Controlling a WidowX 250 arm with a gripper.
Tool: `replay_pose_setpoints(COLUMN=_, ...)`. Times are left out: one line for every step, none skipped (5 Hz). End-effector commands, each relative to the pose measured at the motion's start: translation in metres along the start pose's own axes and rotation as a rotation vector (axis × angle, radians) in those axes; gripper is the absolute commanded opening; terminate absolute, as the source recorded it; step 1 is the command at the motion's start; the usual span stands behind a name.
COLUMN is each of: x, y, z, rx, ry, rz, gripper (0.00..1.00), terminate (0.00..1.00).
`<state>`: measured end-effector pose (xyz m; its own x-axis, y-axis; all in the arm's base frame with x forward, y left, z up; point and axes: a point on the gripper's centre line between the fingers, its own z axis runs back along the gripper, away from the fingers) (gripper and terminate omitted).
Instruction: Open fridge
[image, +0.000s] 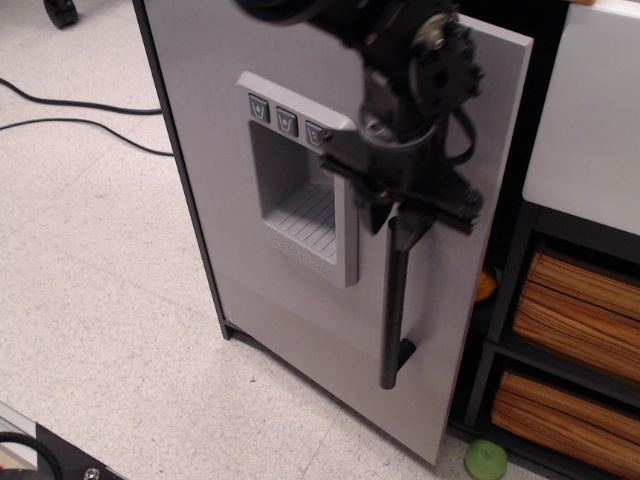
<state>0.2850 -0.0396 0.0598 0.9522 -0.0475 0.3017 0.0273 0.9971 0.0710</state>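
The fridge's light-grey door (205, 130) stands ajar, its right edge swung out toward me and away from the dark frame. The recessed three-button dispenser panel (298, 190) sits mid-door. The vertical black bar handle (392, 320) runs down the door's right side. My gripper (398, 218) comes in from above and is closed around the top of the handle, one finger on each side of it. In the dark gap behind the door's edge a bit of something orange (484, 285) shows.
A white cabinet (590, 110) with woven orange-brown drawers (585, 300) stands right of the fridge. A green ball (487, 459) lies on the floor below the door's free corner. Black cables (70, 105) run across the floor at the left.
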Motion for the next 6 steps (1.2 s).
replay_pose_setpoints(x=-0.016, y=0.023, z=0.021, rx=-0.008, ry=0.003, rz=-0.020, gripper=1.00, terminate=0.00)
replay_pose_setpoints(x=-0.025, y=-0.002, z=0.009, rx=0.019, ry=0.060, rz=-0.026, gripper=1.00, terminate=0.00)
replay_pose_setpoints(x=-0.026, y=-0.041, z=-0.002, rx=0.016, ry=0.076, rz=-0.055, gripper=1.00, terminate=0.00)
replay_pose_setpoints(x=-0.022, y=-0.082, z=-0.016, rx=0.010, ry=0.088, rz=-0.071, gripper=1.00, terminate=0.00)
replay_pose_setpoints(x=-0.016, y=-0.120, z=-0.034, rx=0.002, ry=0.092, rz=-0.100, gripper=1.00, terminate=0.00)
replay_pose_setpoints(x=-0.006, y=-0.146, z=-0.049, rx=-0.006, ry=0.076, rz=-0.150, gripper=1.00, terminate=0.00)
